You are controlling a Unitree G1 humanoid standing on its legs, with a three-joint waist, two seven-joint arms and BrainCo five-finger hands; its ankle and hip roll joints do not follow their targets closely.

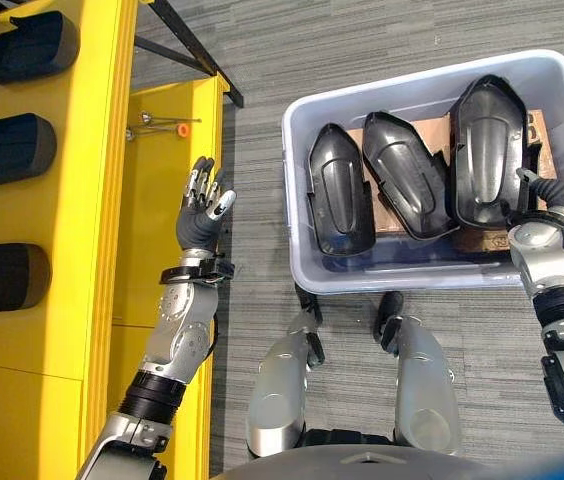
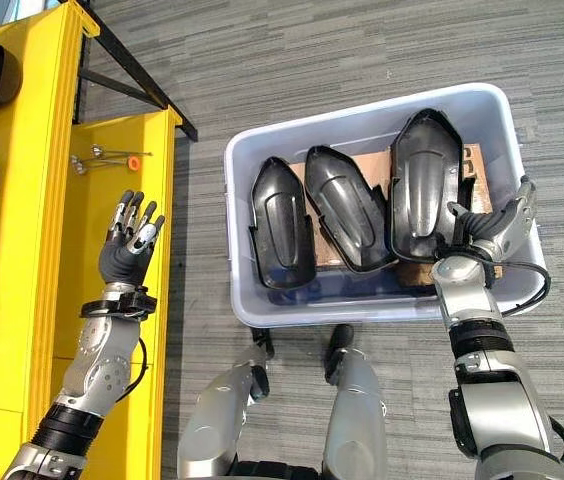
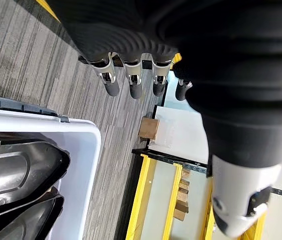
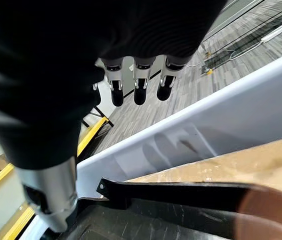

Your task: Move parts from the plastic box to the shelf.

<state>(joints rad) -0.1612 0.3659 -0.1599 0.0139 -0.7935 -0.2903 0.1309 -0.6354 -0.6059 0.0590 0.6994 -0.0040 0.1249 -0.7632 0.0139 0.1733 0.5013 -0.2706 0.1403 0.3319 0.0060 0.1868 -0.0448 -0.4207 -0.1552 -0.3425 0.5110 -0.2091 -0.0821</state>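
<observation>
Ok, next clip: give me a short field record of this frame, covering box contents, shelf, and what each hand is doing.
box: pale plastic box on the carpet, right of the shelf
parts in box: three black moulded parts side by side: left, middle, right, on cardboard
shelf: yellow shelf holding three black parts
left hand: left hand open, raised beside the shelf, holding nothing
right hand: right hand open, over the box's right end, by the right part's edge

Three parts (image 1: 402, 170) stood side by side in the box (image 1: 307, 110), which sat on the floor right of the shelf (image 1: 92, 200).
</observation>
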